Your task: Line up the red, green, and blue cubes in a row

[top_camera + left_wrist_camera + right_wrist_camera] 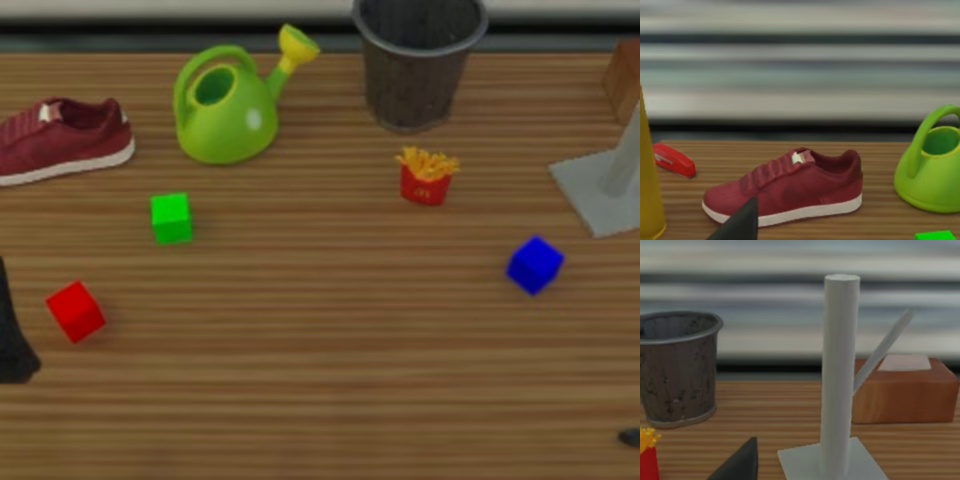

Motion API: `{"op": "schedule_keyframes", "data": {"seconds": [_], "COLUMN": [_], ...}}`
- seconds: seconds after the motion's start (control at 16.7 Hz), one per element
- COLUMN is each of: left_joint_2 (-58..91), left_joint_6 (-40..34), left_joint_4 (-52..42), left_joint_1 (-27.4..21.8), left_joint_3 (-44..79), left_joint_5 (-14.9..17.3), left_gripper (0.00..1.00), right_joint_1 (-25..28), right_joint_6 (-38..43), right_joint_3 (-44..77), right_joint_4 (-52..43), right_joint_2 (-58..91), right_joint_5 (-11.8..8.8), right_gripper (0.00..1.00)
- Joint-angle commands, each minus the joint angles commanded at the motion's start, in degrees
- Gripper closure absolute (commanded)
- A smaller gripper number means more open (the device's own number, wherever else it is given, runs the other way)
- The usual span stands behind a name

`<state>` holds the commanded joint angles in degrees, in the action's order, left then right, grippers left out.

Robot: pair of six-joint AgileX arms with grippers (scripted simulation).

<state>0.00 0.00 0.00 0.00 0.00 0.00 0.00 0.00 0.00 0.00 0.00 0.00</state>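
Nearest the overhead camera, dark parts of both AgileX arms barely enter view: the left arm (pixel 14 335) at the table's left edge, the right arm (pixel 630 437) at its lower right corner. Whether either tool is released or clenched cannot be told; neither grasps anything visible.

Farther in, the red cube (pixel 75 311) sits close beside the left arm, the green cube (pixel 171 218) a little beyond it, and the blue cube (pixel 534 265) well apart on the right side. No row exists; by these views the task looks unstarted, with all three cubes still to be gathered.

Beyond lie fries carton (pixel 427 177), white stand (pixel 605 185), maroon sneaker (pixel 62 138), lime watering can (pixel 232 103) and wastebasket (pixel 418 55).
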Motion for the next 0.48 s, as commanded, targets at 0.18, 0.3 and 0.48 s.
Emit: {"op": "schedule_keyframes", "data": {"seconds": [0.18,0.3,0.48], "left_joint_2": [0.6,3.6,12.6], "left_joint_6": [0.3,1.9,6.4], "left_joint_4": [-0.4,-2.2,-7.5], "left_joint_1": [0.0,-0.2,-0.6], "left_joint_3": [0.6,3.3,10.6], "left_joint_5": [0.0,0.1,0.1], "left_gripper": [0.00,0.00,0.00], "right_joint_1": [0.0,0.0,0.0], "right_joint_6": [0.0,0.0,0.0], "right_joint_3": [0.0,0.0,0.0], "right_joint_4": [0.0,0.0,0.0], "right_joint_2": [0.0,0.0,0.0], "right_joint_5": [0.0,0.0,0.0], "right_gripper": [0.00,0.00,0.00]}}
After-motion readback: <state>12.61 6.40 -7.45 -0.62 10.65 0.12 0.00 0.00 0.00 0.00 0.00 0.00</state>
